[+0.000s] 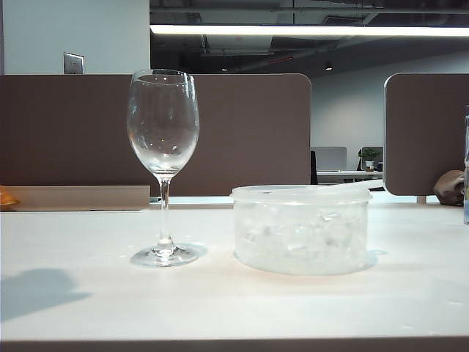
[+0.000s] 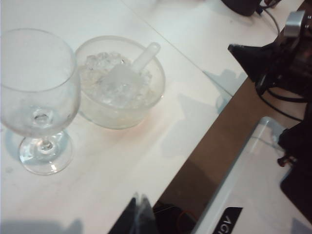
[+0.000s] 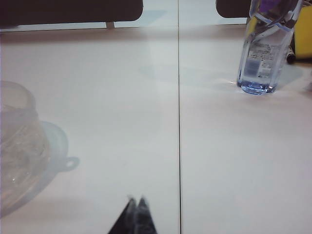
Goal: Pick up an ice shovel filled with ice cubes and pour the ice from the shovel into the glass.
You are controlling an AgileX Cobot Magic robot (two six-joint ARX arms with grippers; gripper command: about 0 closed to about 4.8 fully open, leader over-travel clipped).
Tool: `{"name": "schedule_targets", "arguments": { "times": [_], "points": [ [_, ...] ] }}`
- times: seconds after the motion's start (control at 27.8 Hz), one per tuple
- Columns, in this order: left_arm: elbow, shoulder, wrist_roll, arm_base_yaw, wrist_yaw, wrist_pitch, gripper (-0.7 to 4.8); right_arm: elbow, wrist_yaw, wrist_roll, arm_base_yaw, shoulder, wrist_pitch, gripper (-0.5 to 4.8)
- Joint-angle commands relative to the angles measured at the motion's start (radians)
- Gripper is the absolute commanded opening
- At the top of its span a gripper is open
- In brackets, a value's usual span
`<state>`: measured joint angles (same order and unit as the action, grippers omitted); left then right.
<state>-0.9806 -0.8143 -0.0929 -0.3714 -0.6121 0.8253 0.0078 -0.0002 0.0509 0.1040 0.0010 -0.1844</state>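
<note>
**Scoop in the tub, both grippers clear**

The left gripper [image 2: 140, 214] hangs above the near table edge, its fingertips pressed together and gripping nothing. Beyond it on the white table [image 1: 220, 308] stands the glass [image 2: 39, 97], upright and with nothing in its bowl. Just beside the glass, not touching it, sits the round tub [image 2: 119, 114], full of ice cubes [image 2: 100, 63]. The scoop [image 2: 129, 73] lies in the tub, its bowl on the ice and its handle slanting up over the far rim.

The right gripper [image 3: 136, 214] hovers low over bare table, its fingertips together and gripping nothing; the tub is at the edge of its wrist view, well apart from it. Farther off stands a clear bottle [image 3: 263, 48].

In the exterior view no arm shows; the glass stands left of the tub, with brown partitions [image 1: 249, 132] behind.
</note>
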Motion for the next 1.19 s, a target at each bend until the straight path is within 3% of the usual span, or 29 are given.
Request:
{"name": "schedule_targets", "arguments": {
  "times": [0.04,1.19],
  "points": [
    [-0.003,0.002,-0.015,-0.006,0.067,-0.008,-0.02,-0.007,0.001,-0.003,0.0,0.001,0.003,-0.05],
    [-0.003,0.002,-0.027,-0.018,0.164,-0.011,-0.02,-0.007,0.001,-0.003,0.0,0.001,0.003,-0.05]
  ]
}}
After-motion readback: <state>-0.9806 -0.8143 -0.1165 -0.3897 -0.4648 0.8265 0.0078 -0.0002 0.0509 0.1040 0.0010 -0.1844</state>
